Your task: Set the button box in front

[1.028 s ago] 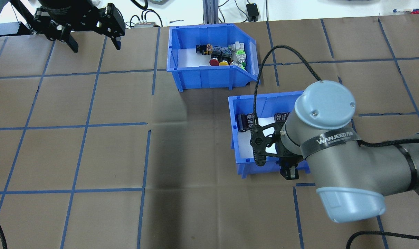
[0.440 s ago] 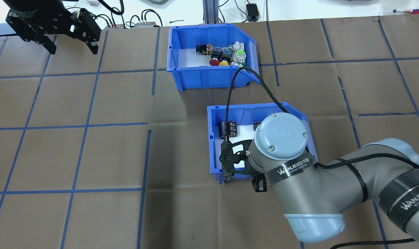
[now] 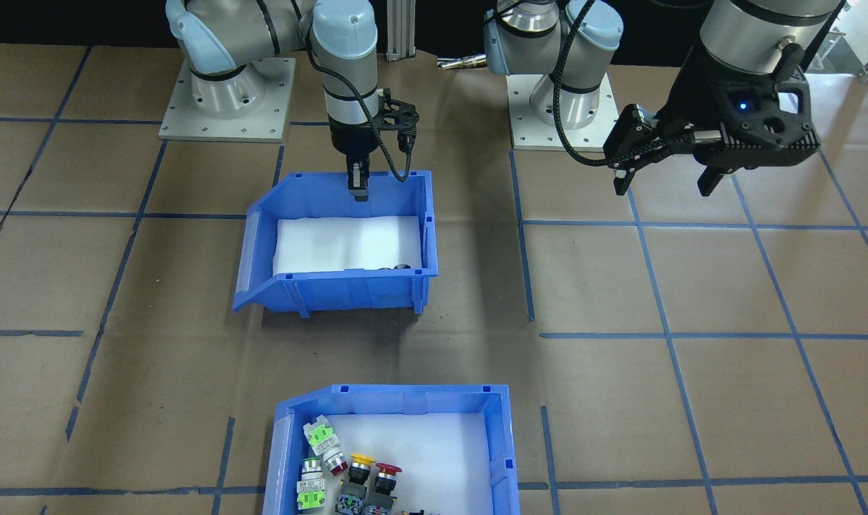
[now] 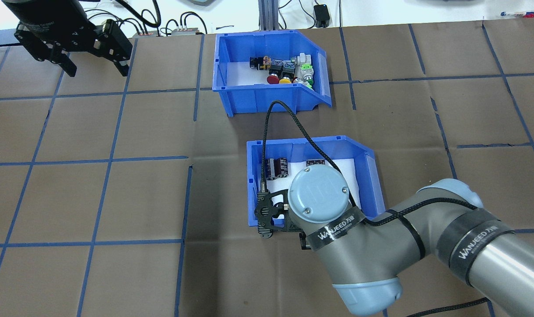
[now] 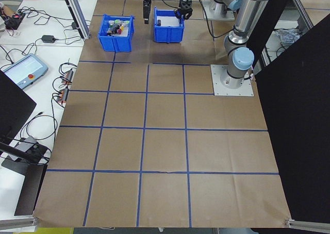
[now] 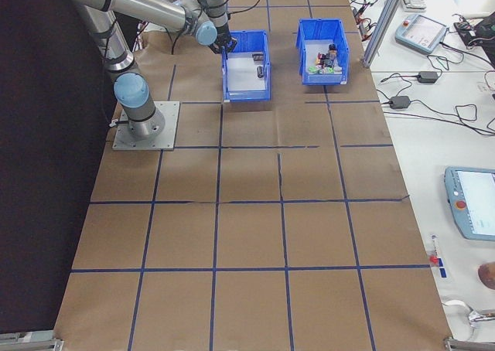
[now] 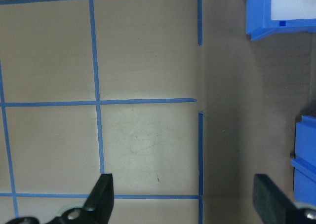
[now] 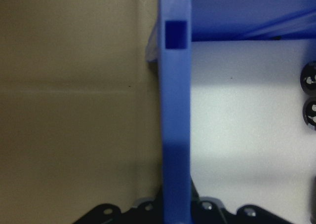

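I've got the right claw (image 3: 358, 187) pinching the rim of the 2nd blue bin (image 4: 372, 176), the one w/ black cylinders (image 4: 276, 168) on white foam; the right wrist view shows that wall clamped between the fingers. That bin sits on the robot's side of the button box (image 4: 231, 94), near it but not touching, w/ a strip of bare tabletop (image 4: 117, 198) between. The button box itself is on the far side from the robot, close to the tabletop's back edge, and neither claw is on it. My read: if "front" means the operators' side, the button box already holds that spot relative to the other bin, so what's left is prob. letting go of the cylinder bin and backing the arm out; if "front" means nearer the robot, the main move isn't done yet. Can't settle which from here. Left claw (image 4: 95, 68) hangs spread wide and empty, well off to the button box's left, above bare paper. Button box: blue plastic, sloped open end, white liner, approx. 6 switches w/ red, yellow, green caps bunched at 1 end, rest of liner bare.
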You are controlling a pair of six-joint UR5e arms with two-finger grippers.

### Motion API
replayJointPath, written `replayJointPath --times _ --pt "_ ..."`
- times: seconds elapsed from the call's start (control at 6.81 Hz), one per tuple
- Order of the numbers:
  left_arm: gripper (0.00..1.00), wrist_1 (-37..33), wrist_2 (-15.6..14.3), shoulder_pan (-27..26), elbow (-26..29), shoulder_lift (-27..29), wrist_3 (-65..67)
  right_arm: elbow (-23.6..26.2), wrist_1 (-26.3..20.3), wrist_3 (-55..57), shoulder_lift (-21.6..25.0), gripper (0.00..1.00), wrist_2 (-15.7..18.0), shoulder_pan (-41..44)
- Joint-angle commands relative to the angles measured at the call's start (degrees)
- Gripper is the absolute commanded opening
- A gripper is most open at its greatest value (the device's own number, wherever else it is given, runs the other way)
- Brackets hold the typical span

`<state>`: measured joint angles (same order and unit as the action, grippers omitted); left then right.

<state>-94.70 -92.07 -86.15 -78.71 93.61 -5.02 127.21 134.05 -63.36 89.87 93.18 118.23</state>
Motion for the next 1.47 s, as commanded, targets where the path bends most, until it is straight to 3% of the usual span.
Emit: replayJointPath --times 0.0,0.88,1.03,1.17,1.32 --pt "1.00 0.04 0.31 -0.07 -0.13 -0.10 0.01 -0.47 1.13 0.43 -0.92 0.03 1.39 0.86" --pt "1.00 0.13 0.40 -0.60 -2.58 -1.67 -0.43 -1.18 0.42 5.97 -0.92 0.04 0.25 1.74" --pt "1.00 0.13 0.32 -0.60 -3.46 -2.12 -0.43 -1.18 0.42 6.06 -1.01 0.14 0.16 1.92" --pt "1.00 0.22 0.31 -0.69 -3.73 -2.29 -0.43 -1.18 0.51 6.23 -0.92 0.99 -1.14 1.83" --pt "1.00 0.22 0.31 -0.69 -3.73 -2.30 -0.43 -1.26 0.51 6.24 -0.40 1.00 -0.98 1.83"
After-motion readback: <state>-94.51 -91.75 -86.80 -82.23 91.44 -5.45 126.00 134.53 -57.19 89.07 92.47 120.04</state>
